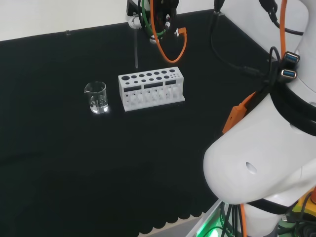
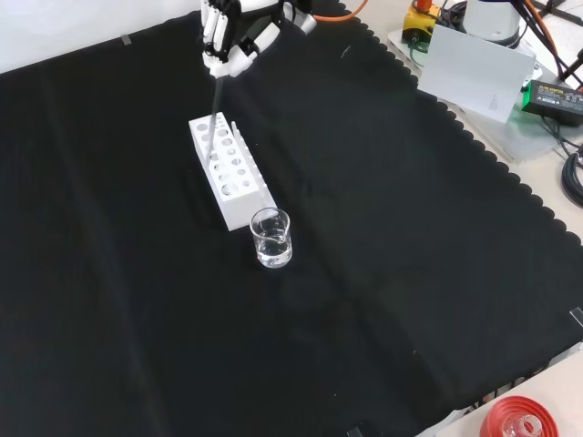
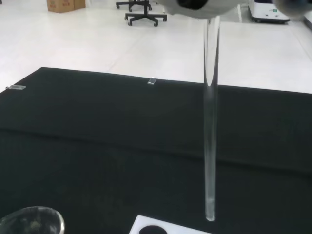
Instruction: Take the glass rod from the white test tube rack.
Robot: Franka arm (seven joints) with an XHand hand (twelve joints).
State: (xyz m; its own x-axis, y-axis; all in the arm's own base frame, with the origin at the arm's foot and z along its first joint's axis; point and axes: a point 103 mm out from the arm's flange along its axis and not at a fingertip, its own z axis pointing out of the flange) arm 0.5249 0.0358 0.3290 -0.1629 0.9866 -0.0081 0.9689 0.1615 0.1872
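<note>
Glass rod [image 3: 210, 146]: thin, clear, straight, hanging abt upright w/ lower tip just above the white test tube rack [image 1: 151, 88], free of its holes; hand [image 2: 226, 36] at 12 o'clock in front view, fingers curled, pinching rod's top end; small glass beaker [image 2: 271, 238] stands just beside rack's near end, at 5 o'clock from it in front view.
</note>
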